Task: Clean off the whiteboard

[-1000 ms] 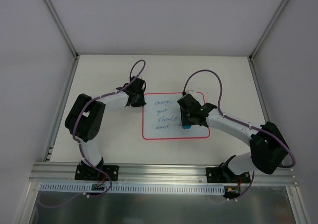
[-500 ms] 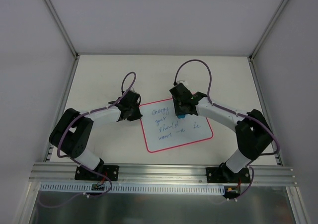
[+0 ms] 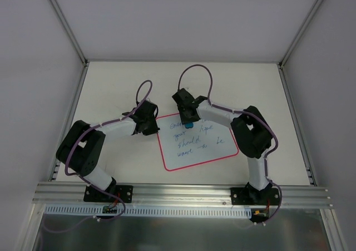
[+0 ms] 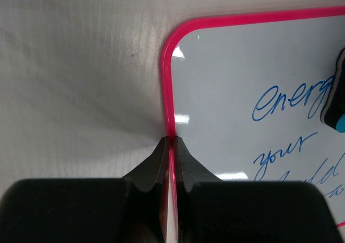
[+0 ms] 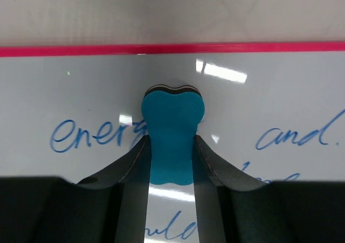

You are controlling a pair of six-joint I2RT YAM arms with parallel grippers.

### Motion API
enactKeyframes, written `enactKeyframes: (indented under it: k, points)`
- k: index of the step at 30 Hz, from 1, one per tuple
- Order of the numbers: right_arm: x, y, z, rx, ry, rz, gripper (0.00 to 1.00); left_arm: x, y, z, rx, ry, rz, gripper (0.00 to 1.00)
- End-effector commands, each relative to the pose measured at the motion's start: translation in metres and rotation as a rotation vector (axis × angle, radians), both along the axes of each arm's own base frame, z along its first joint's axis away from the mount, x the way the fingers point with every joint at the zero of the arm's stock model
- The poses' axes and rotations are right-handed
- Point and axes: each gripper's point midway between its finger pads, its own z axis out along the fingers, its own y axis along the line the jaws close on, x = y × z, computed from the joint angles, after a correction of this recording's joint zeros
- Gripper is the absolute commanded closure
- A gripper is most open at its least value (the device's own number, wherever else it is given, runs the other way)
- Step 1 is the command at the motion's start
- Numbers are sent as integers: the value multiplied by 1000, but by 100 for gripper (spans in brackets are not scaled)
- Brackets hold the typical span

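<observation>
We look down on a pale table (image 3: 111, 89) boxed in by plain walls, with two robot arms reaching in from its near edge. A whiteboard (image 3: 203, 151) lies flat on the table between them, near the middle and turned slightly askew. It has rounded corners and a thin pink border (image 4: 167, 70).

Blue handwriting (image 5: 91, 135) runs across the board in several lines. We can read "energy", "your" and "and".

The left pincer (image 4: 171, 141) sits at the board's left edge, below the far left corner. Its two black fingers are pressed together on the pink border, which runs between their tips, pinching the board's edge.

The right pincer (image 5: 171, 140) reaches over the far part of the board and grips a small blue eraser (image 5: 172, 111) between its fingers. The eraser is at the top line of writing, just inside the far border, covering the end of "energy". From the left wrist view we see its dark side against the board surface.
</observation>
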Motion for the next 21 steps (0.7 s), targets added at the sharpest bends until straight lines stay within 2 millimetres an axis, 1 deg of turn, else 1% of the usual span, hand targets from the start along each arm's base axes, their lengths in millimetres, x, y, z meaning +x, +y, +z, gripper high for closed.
enactKeyframes:
  k: [1,3,4,7,10,12,14,15,16,18,19,20,21]
  points:
    - [-25,41,-25,42,90,66,90,-74,33,-51,149,300,-22,100]
    - [-37,60,-29,66,120,112,90,-75,33,-53,147,308,-19,100]
    - [-46,74,-30,81,134,142,90,-76,33,-54,147,311,-18,100]
    - [-60,89,-35,105,167,146,91,-77,33,-55,145,316,-18,100]
    - [-66,94,-39,120,190,132,91,-77,33,-55,146,313,-13,100]
    - [-66,88,-42,105,185,115,92,-77,34,-54,149,309,-12,100]
    - [-57,76,-43,95,177,67,93,-76,35,-54,152,306,-6,100]
    - [-57,65,-43,86,177,43,93,-76,36,-55,153,304,-2,100]
    - [-47,50,-43,81,173,-2,93,-77,36,-55,156,306,-2,100]
    - [-37,24,-42,44,142,-64,94,-78,39,-56,163,309,4,100]
    - [-30,0,-38,25,125,-114,94,-79,39,-56,165,309,4,100]
    - [-23,-19,-36,-13,93,-152,94,-80,39,-57,166,311,4,100]
    - [-20,-34,-34,-33,81,-174,94,-81,40,-57,167,314,6,100]
